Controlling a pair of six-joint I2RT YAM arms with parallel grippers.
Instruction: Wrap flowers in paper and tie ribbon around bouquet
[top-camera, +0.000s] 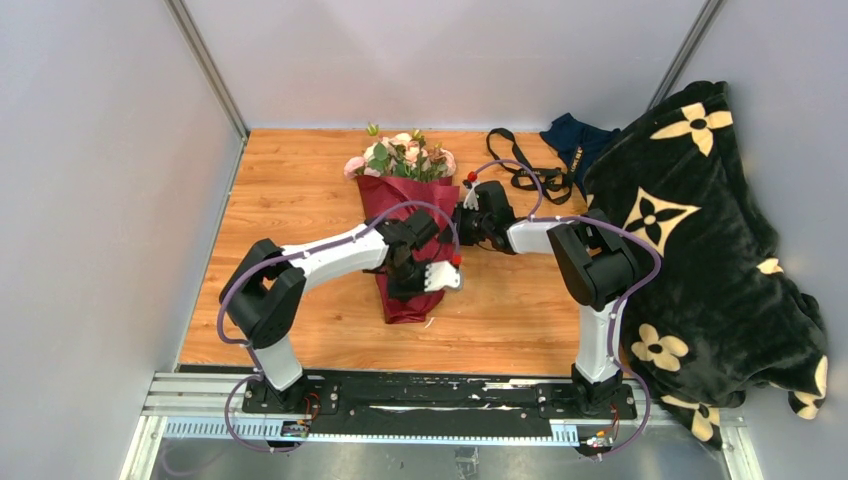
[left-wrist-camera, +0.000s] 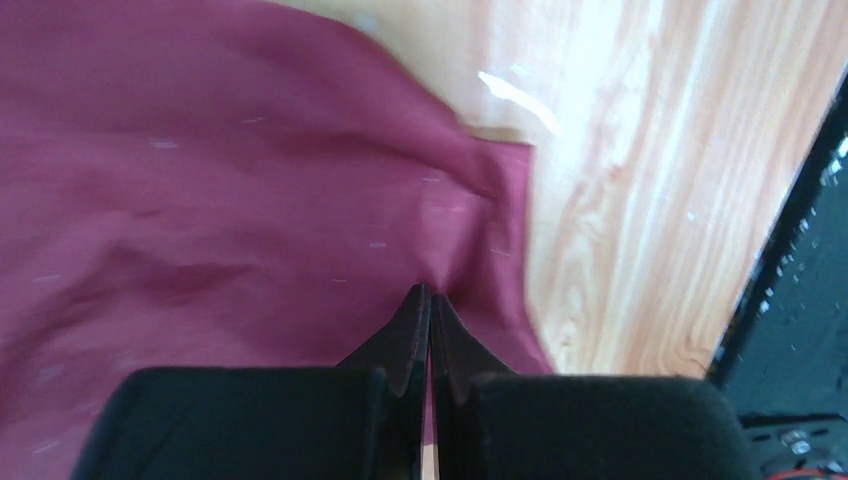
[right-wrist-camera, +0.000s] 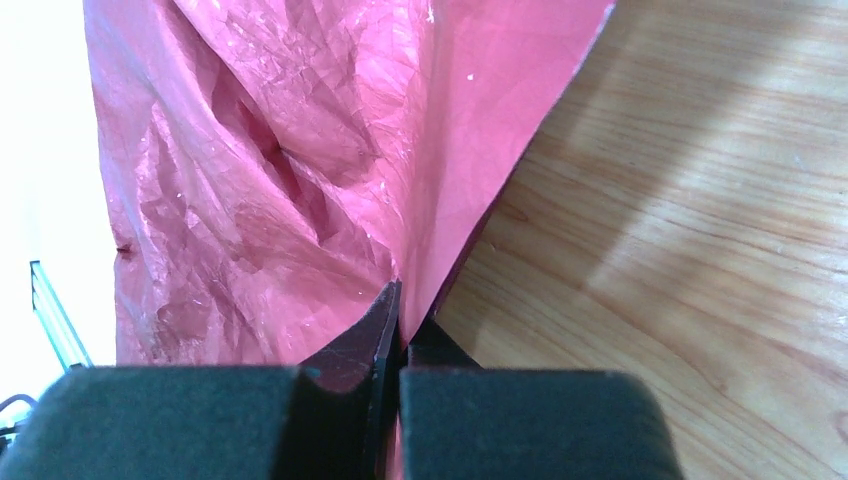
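Well left of the blanket (top-camera: 700, 250), paper (top-camera: 396, 196) wraps the flowers (top-camera: 402, 155), left gripper (left-wrist-camera: 430, 295) and right gripper (right-wrist-camera: 398, 300) each clamped on its folds; ribbon (top-camera: 520, 170) just beside the blanket

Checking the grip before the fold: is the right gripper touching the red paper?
Touching. The right wrist view shows the right gripper shut, with a fold of the paper pinched between its fingertips.

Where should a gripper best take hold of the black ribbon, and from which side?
Likely its left loop: the ribbon lies flat on the table there, apart from the navy cloth. Come straight down from above, jaws across the narrow strap.
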